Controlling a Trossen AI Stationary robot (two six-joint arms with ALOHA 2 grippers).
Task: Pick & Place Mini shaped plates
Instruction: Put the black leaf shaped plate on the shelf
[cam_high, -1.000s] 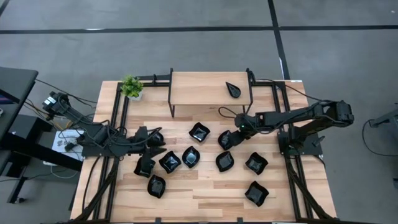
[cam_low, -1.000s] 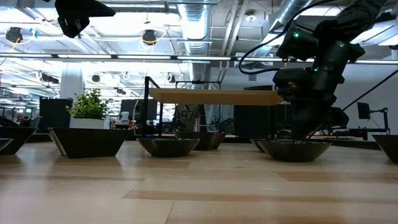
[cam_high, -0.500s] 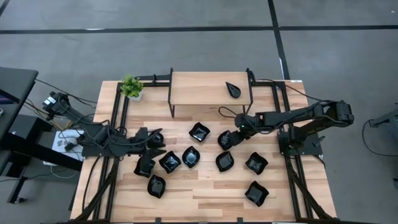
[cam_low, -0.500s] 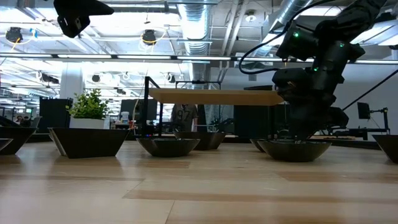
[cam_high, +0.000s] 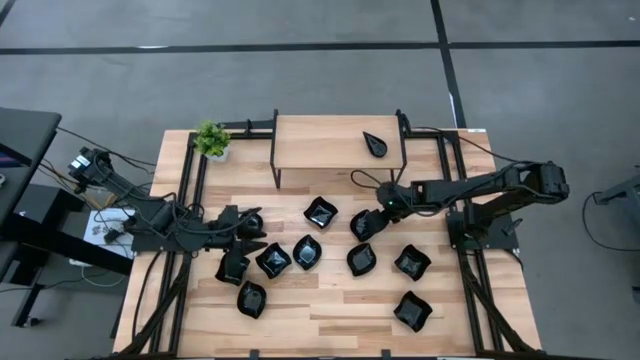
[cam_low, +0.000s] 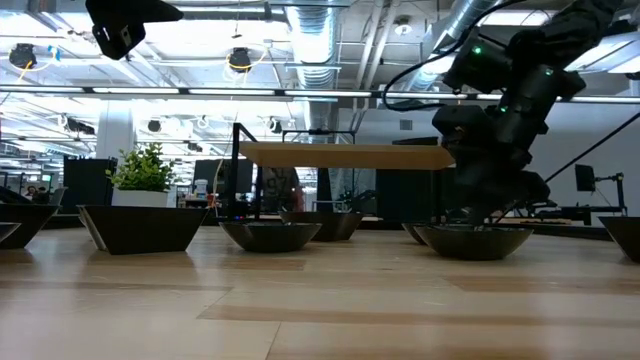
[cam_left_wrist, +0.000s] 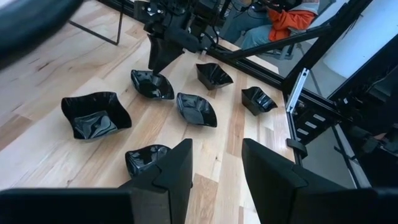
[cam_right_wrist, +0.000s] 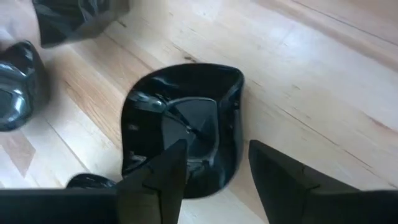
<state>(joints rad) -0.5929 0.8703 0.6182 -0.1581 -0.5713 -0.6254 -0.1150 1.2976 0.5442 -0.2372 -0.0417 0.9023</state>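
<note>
Several glossy black mini shaped plates lie scattered on the wooden table (cam_high: 330, 330), each resting on its base. One teardrop plate (cam_high: 376, 144) sits on the raised wooden shelf (cam_high: 320, 140). My right gripper (cam_right_wrist: 214, 171) is open and slants down over one squarish plate (cam_right_wrist: 180, 118), which lies flat on the table near its middle (cam_high: 363, 224). One finger (cam_right_wrist: 155, 180) stands over the plate's hollow and the other (cam_right_wrist: 280, 180) outside its rim. My left gripper (cam_left_wrist: 214, 165) hangs open above the table's left side (cam_high: 256, 233), with nothing between its fingers.
A small green potted plant (cam_high: 211, 140) stands at the far left corner. Black frame rails (cam_high: 190, 200) run along both sides of the table. More plates crowd the left (cam_high: 252, 298) and the near right (cam_high: 412, 311). Bare wood shows along the near edge.
My right gripper has opened over the squarish plate and otherwise stayed in place; the low view shows its lower end wider than before. The plate rests on the table as it did.
</note>
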